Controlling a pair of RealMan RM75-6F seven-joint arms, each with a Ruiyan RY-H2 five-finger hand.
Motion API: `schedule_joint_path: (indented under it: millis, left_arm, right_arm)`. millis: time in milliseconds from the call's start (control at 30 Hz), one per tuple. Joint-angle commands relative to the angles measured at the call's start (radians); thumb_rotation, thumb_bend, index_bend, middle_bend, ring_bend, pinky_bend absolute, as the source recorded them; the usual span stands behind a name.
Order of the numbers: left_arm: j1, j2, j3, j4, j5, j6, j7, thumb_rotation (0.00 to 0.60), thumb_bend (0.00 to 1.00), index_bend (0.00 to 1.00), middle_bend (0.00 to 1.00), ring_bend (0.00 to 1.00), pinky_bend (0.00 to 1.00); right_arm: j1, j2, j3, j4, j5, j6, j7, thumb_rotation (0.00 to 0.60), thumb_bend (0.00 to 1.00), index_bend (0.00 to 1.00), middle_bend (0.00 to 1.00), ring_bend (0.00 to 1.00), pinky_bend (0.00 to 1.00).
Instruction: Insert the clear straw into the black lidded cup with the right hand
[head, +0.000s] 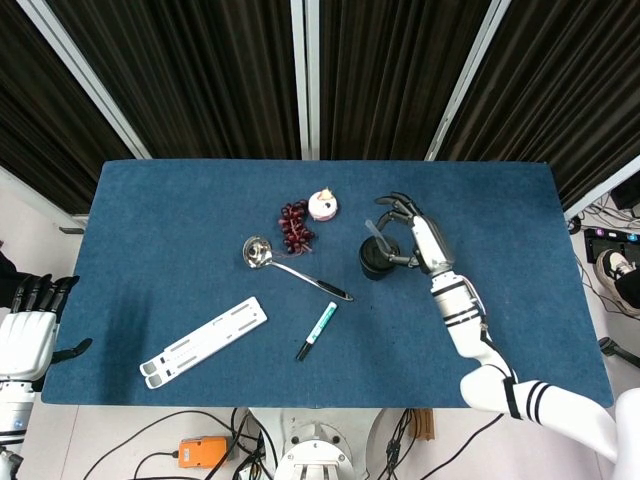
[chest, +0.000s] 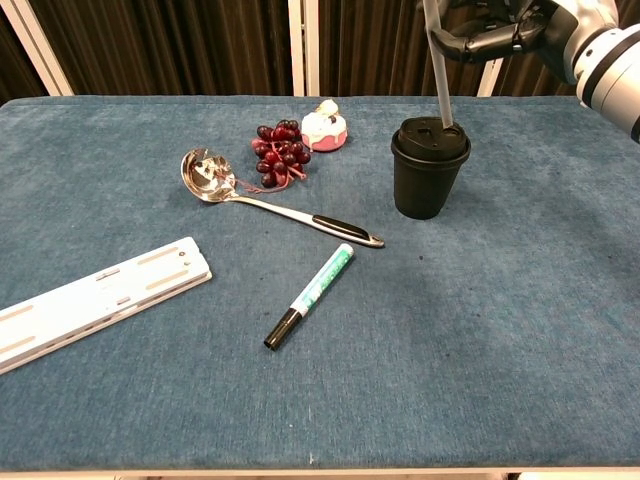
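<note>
The black lidded cup (chest: 430, 168) (head: 377, 259) stands upright right of the table's middle. My right hand (chest: 505, 30) (head: 415, 235) hovers just above and behind it, pinching the clear straw (chest: 437, 65) (head: 375, 232) around its middle. The straw hangs nearly upright, and its lower tip touches the lid just right of its centre. Whether the tip has entered the lid's hole is too small to tell. My left hand (head: 28, 325) hangs off the table's near left corner, holding nothing, fingers apart.
On the blue table (chest: 520, 330) lie a metal ladle (chest: 262, 196), a bunch of dark grapes (chest: 278, 152), a small pink cake toy (chest: 323, 126), a green-and-white marker (chest: 311, 294) and a white folded stand (chest: 95, 300). All lie left of the cup.
</note>
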Motion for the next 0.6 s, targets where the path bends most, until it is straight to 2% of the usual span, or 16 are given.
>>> schedule_joint_path:
  millis: [33,400,600]
  left_arm:
    - [0.0,-0.001,0.0,0.0,0.0,0.0,0.001,0.6,0.04,0.13,0.14,0.07,0.01]
    - [0.0,-0.003,0.0,0.0,-0.004,-0.004,0.002,0.6,0.04,0.13,0.14,0.07,0.01]
    - [-0.002,-0.006,-0.001,0.004,-0.005,-0.007,-0.001,0.6,0.04,0.13,0.14,0.07,0.01]
  right_arm:
    - [0.002,-0.003,-0.002,0.005,0.002,-0.003,0.003,0.6,0.62,0.66,0.3,0.16,0.21]
    - [0.009,-0.018,-0.008,0.043,0.005,-0.019,0.046,0.6,0.62,0.65,0.3,0.16,0.2]
    - [-0.001,-0.027,-0.018,0.074,0.002,-0.02,0.108,0.6,0.62,0.59,0.3,0.16,0.18]
